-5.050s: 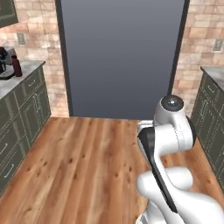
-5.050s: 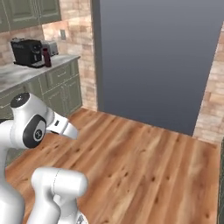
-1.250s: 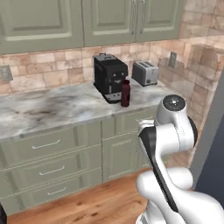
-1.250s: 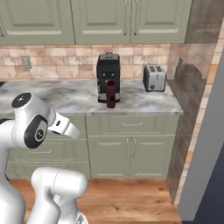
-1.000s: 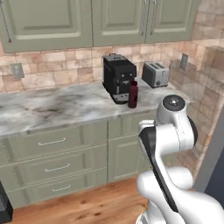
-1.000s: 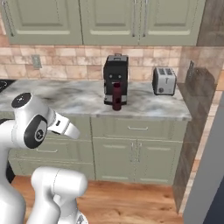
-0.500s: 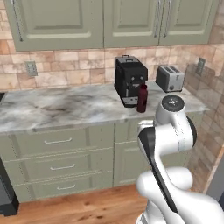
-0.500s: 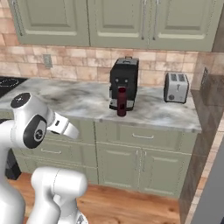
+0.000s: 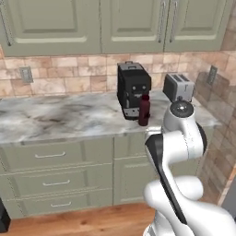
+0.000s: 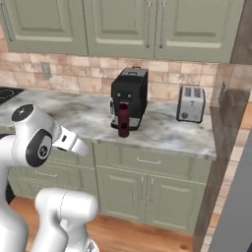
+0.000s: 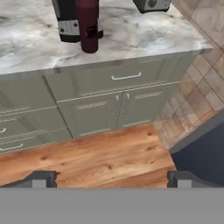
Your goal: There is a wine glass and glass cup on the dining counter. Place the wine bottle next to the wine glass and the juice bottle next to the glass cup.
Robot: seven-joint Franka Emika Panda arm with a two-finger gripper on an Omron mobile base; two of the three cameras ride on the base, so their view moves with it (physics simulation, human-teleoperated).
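The juice bottle [image 9: 144, 110] is a slim dark maroon container standing upright on the marble worktop [image 9: 60, 117], right in front of a black coffee machine [image 9: 133, 90]. It also stands in the right base view [image 10: 123, 120] and at the top of the hand view [image 11: 88, 26]. My gripper [image 11: 112, 181] is open, its two fingertips [image 11: 43, 178] far apart with nothing between them, held well short of the cabinets and above the wooden floor. The wine bottle, wine glass, glass cup and dining counter are out of view.
A silver toaster [image 10: 191, 104] sits right of the coffee machine [image 10: 129, 96]. Green drawers and doors [image 11: 118, 109] run below the worktop, and green wall cabinets [image 9: 129, 23] hang above. A brick pier and a dark grey panel [image 10: 236, 206] close the right side.
The base has moved, so the whole picture shifted: the worktop with the coffee machine, juice bottle and toaster now looks closer and more square-on. The gripper stays open.
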